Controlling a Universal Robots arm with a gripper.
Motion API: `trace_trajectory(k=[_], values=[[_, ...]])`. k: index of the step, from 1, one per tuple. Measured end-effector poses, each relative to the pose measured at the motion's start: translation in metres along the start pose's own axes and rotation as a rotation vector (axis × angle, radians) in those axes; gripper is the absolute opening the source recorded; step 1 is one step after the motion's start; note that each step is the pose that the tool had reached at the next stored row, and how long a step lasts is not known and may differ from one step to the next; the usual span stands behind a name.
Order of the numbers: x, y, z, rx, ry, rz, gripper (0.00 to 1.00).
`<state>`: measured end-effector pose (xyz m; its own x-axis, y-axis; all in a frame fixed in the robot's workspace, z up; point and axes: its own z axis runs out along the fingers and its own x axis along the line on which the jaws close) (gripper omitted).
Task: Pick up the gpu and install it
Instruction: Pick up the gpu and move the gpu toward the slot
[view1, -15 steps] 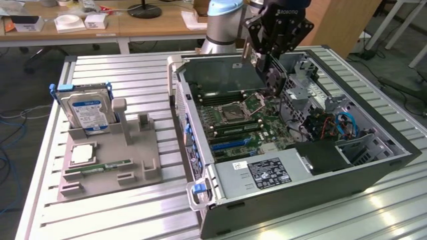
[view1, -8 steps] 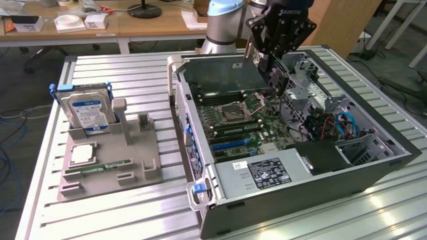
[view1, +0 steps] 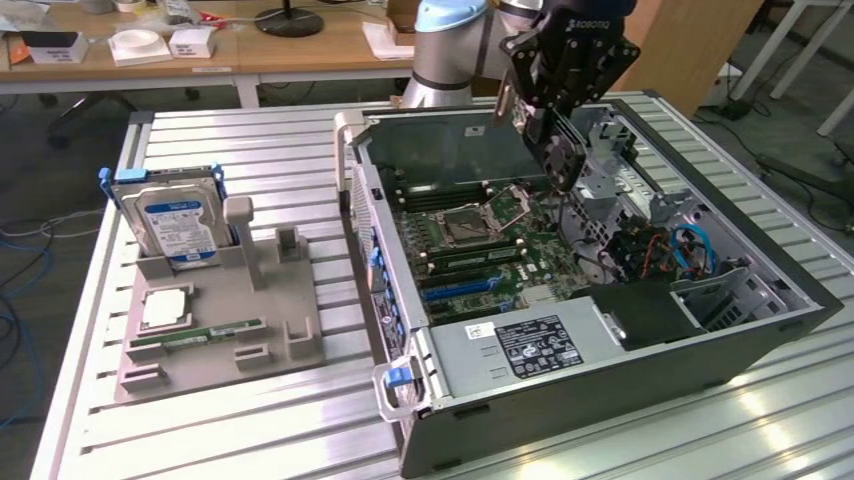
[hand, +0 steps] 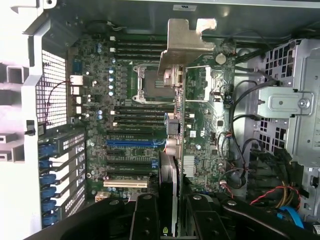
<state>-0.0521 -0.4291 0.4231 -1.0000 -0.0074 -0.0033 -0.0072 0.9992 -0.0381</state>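
Above the open computer case (view1: 601, 420), the jaws pinch the gpu (hand: 186, 45), which should hang straight over the green board (hand: 95, 130).

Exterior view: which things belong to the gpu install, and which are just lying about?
In the job: gpu, gripper clamped on it, open computer case, motherboard.
Lying about: hard drive, RAM stick, grey holder.
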Motion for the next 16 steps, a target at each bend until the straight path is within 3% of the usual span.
trace_trajectory(k=[16], values=[[-0.020, -0.0001, 0.0008, 0.0000, 0.0000, 0.000, 0.27]])
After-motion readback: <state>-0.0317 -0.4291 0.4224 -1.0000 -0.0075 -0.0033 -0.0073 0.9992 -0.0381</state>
